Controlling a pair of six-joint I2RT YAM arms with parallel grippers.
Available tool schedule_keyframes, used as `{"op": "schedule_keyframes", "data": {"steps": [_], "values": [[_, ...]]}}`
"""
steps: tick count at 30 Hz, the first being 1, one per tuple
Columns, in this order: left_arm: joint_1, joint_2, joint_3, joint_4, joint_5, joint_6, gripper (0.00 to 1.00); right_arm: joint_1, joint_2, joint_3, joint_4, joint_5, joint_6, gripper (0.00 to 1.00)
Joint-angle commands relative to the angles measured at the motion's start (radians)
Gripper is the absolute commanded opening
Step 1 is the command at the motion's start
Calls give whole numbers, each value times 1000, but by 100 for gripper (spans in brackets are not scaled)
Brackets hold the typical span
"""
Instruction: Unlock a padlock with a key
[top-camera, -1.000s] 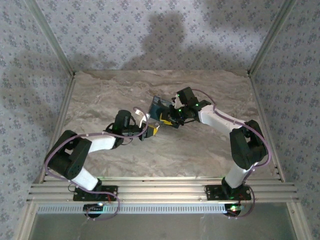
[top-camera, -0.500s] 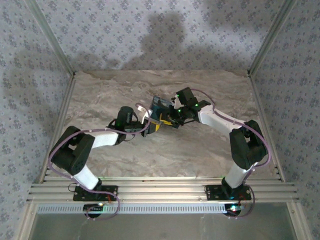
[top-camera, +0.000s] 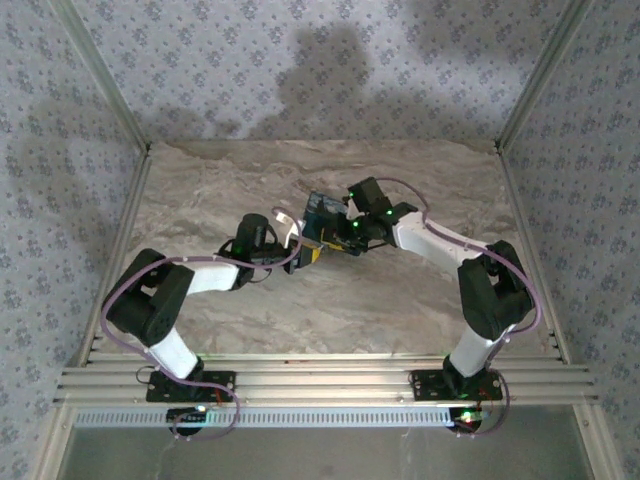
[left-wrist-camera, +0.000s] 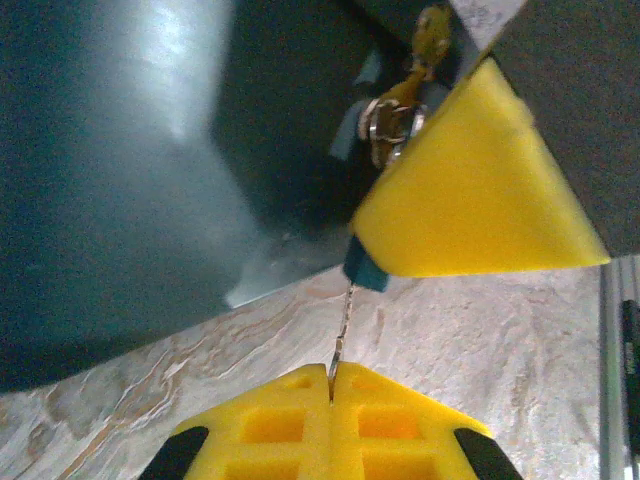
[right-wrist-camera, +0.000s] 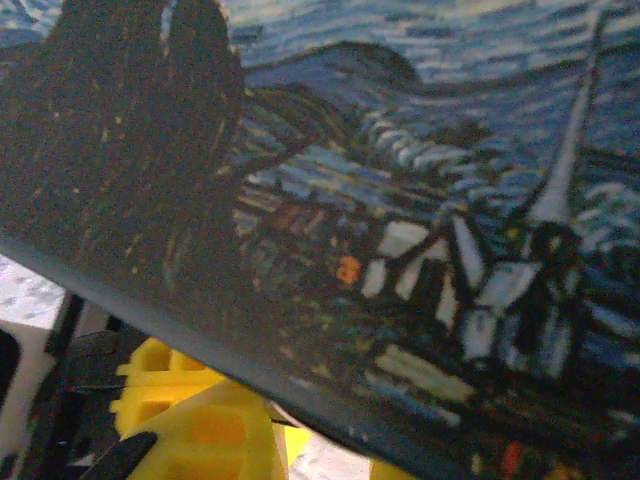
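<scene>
Marbled beige tabletop (top-camera: 400, 300), floral-papered walls (top-camera: 300, 70) at top and sides.
My left gripper (left-wrist-camera: 330, 380) is pinched tight on the key (left-wrist-camera: 362, 270); my right gripper (top-camera: 338, 238) clamps the padlock (top-camera: 322, 210).

- Box (right-wrist-camera: 400, 200): face printed with a swirling night sky in dark blue and pale yellow, with white-walled houses and small orange spots. Its sides are dark teal.
- Key (left-wrist-camera: 365, 268): pale silvery blade.
- Pads (left-wrist-camera: 470, 200) of the left gripper (left-wrist-camera: 343, 300): bright yellow.
- Table (top-camera: 400, 300): beige marble with grey-brown veins.
- Walls (top-camera: 200, 60): pale grey, with a small repeated floral print.
- Arms (top-camera: 430, 238): white and black, with lilac cables (top-camera: 103, 315).
</scene>
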Motion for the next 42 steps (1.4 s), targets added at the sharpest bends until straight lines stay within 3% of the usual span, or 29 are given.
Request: {"op": "schedule_keyframes", "data": {"steps": [1, 9, 12, 15, 20, 26, 31, 38, 42], "values": [[1, -45, -58, -73, -60, 6, 0, 46, 25, 38, -65, 186, -77, 0], [-4, -185, -168, -221, -129, 50, 0, 105, 121, 30, -40, 300, -89, 0], [-4, -255, -184, -290, -161, 82, 0, 120, 135, 31, -37, 315, -88, 6], [-3, -325, -191, -335, -187, 98, 0, 127, 139, 31, -38, 322, -85, 18], [-3, -442, -189, -410, -231, 120, 0, 136, 106, 45, -68, 332, -88, 49], [-3, -569, -167, -499, -249, 169, 0, 149, 17, 46, -102, 338, -87, 59], [-2, -640, -129, -562, -258, 201, 0, 166, -85, 38, -90, 322, -77, 61], [-1, -689, -103, -552, -225, 245, 0, 195, -202, 39, 8, 255, -40, 51], [-1, -702, -82, -529, -201, 219, 0, 212, -208, 52, 58, 187, 2, 51]]}}
